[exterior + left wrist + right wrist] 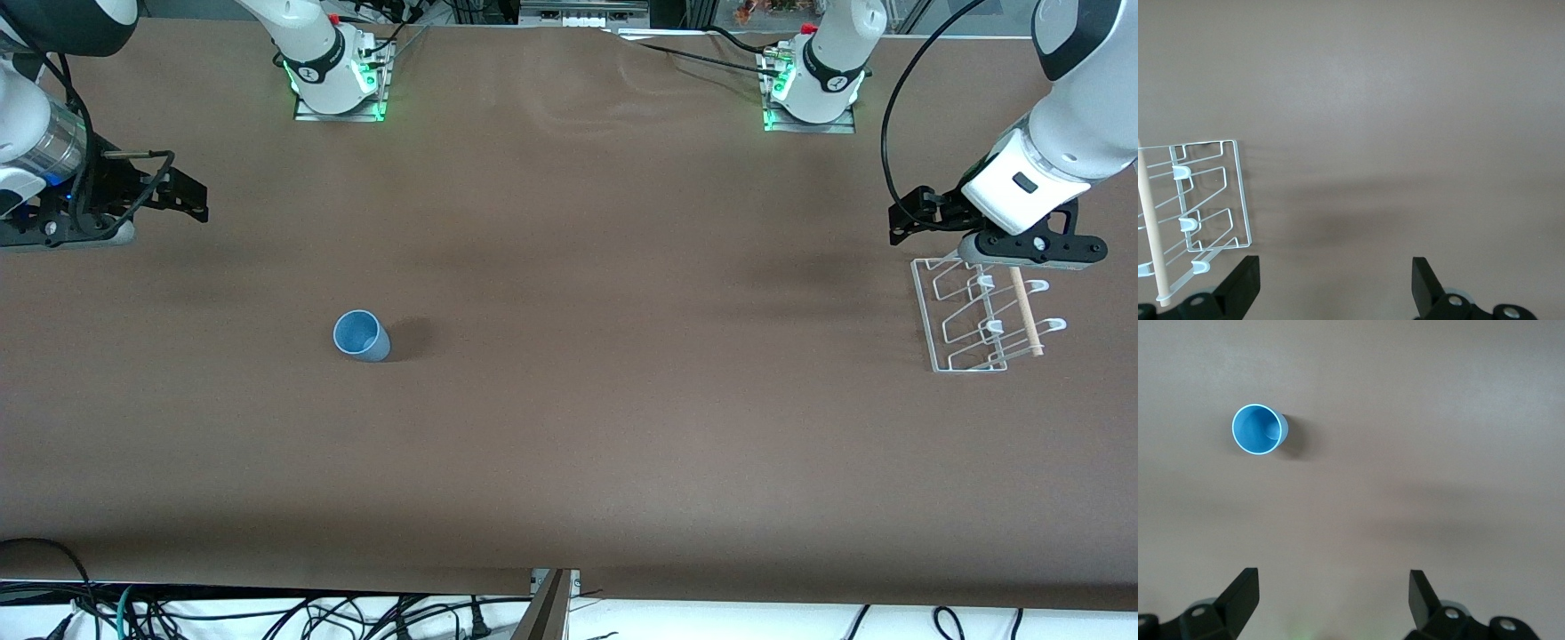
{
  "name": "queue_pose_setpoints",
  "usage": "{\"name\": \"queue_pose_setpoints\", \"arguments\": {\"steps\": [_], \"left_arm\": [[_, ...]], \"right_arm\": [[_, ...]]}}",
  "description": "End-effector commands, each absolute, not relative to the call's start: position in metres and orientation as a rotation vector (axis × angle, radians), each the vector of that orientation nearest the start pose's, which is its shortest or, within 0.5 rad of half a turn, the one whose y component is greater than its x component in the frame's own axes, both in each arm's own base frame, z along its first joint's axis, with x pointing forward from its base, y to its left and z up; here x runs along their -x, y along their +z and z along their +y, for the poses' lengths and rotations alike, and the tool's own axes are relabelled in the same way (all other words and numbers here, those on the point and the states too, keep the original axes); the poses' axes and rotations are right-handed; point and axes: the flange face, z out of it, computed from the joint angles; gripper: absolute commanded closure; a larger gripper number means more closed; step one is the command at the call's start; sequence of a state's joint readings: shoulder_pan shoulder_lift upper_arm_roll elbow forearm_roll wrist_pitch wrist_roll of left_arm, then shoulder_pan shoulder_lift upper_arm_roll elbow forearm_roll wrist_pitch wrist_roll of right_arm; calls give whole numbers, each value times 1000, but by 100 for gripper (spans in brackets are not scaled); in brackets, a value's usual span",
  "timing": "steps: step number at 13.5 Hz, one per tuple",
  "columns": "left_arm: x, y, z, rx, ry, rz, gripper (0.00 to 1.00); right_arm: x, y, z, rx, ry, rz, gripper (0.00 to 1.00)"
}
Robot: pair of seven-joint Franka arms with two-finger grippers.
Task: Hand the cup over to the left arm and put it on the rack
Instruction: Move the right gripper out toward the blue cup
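Note:
The light-blue cup [361, 336] stands upright, mouth up, on the brown table toward the right arm's end; it also shows in the right wrist view [1258, 430]. My right gripper [182, 185] hangs open and empty over bare table at that end, apart from the cup [1334, 593]. The white wire rack [978, 316] with its wooden rod [1025, 311] lies at the left arm's end. My left gripper [909, 216] hangs open and empty over the table beside the rack [1336, 280]. The rack also shows in the left wrist view [1205, 200].
Both arm bases with green lights stand along the table's back edge, the right arm's [338, 84] and the left arm's [813, 93]. Loose cables [267, 613] lie below the table's front edge. Wide bare tabletop [622, 356] lies between cup and rack.

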State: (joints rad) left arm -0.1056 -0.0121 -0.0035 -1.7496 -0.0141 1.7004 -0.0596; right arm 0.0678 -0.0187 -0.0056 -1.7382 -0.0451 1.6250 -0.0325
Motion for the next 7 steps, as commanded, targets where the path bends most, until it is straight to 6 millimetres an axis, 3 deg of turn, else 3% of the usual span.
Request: {"name": "queue_pose_setpoints", "arguments": {"steps": [1, 7], "left_arm": [[-547, 566, -61, 3138, 63, 60, 0], [-547, 566, -61, 3138, 63, 60, 0]], "right_arm": [[-546, 566, 32, 3172, 123, -152, 1], [-551, 562, 34, 3173, 142, -154, 1]]}}
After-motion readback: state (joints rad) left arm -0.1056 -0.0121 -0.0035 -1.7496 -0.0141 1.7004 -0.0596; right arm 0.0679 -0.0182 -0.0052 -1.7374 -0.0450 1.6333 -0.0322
